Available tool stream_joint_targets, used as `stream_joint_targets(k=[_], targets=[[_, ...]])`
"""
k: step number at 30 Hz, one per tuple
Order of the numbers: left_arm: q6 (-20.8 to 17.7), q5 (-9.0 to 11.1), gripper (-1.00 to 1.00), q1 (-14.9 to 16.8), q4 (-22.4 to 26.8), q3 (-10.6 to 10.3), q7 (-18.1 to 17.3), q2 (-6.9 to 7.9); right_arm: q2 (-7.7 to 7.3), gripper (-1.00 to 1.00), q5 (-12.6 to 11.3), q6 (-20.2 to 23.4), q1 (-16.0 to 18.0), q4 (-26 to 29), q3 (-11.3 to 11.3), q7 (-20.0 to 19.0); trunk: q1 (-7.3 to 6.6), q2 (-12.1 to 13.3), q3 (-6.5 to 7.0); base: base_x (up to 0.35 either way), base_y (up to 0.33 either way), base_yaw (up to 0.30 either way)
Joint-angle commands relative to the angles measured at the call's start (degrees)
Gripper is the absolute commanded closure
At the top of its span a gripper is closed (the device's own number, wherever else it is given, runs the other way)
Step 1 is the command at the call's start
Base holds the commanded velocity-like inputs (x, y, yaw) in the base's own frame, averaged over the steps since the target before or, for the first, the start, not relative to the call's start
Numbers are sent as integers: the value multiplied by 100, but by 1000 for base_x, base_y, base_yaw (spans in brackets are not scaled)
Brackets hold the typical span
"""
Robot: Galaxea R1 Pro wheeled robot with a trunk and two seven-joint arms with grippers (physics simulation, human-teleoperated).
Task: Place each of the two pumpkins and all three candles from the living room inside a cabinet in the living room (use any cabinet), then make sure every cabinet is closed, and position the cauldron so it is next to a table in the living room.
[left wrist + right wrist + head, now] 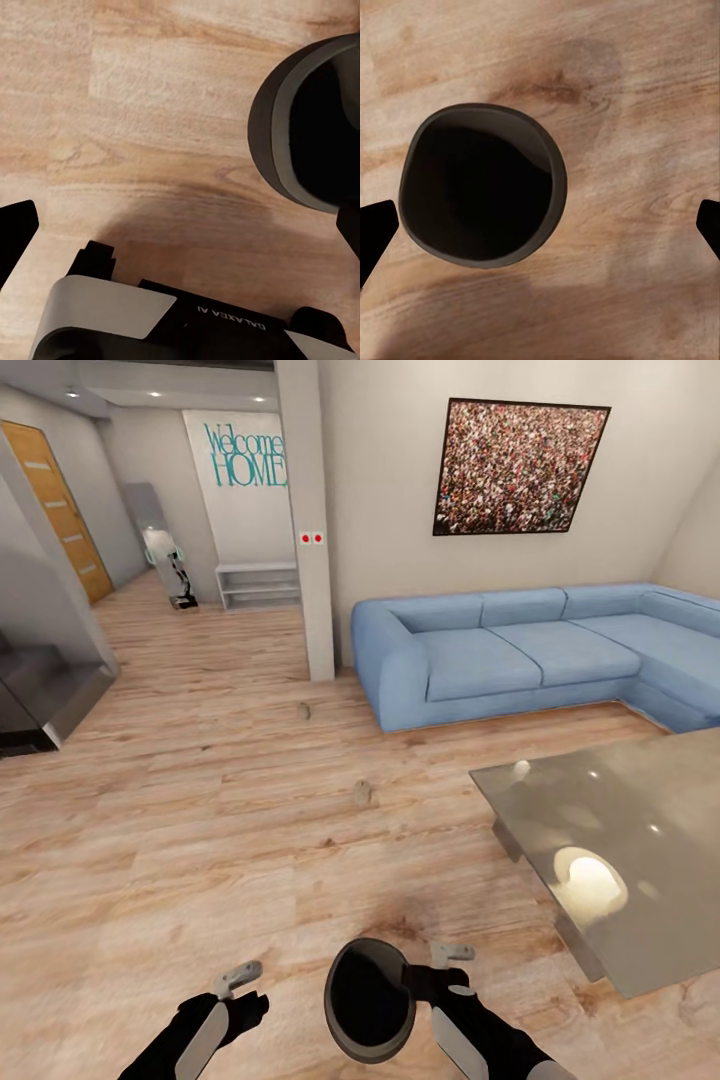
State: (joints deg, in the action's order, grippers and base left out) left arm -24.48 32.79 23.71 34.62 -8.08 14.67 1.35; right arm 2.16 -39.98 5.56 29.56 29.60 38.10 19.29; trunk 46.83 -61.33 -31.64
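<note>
cauldron (pixel 368 1000) on wood floor (pixel 200 840), just off the glass table (pixel 640 860) corner; nothing visible in its dark interior. right gripper (pixel 540 225) fingers wide apart, above the mouth, nothing held. left gripper (pixel 238 982) beside it; cannot tell its state. 2 candles (pixel 362 792) farther out on floor.

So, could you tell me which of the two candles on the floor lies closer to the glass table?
The nearer candle, lying on open floor left of the table; the other candle lies farther back, by the white pillar.

Both arms reach low and forward, left gripper (pixel 238 978) and right gripper (pixel 450 970) with fingers spread apart.
</note>
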Motion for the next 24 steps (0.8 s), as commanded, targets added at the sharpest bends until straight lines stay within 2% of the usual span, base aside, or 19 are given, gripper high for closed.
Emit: stream_joint_targets(k=[1,6,24], targets=[[-13,61,-100,2,11,-44,54,11,-5,-100,-27,2,9,11,39,49,1,-4,-5,30,0,0],[-13,66,-100,2,10,-41,54,14,-5,-100,-27,-18,6,11,39,49,1,-4,-5,27,-8,0],[-13,83,-100,-5,-50,-35,46,17,-5,-100,-27,-28,6,11,40,49,1,-4,-5,130,-22,0]])
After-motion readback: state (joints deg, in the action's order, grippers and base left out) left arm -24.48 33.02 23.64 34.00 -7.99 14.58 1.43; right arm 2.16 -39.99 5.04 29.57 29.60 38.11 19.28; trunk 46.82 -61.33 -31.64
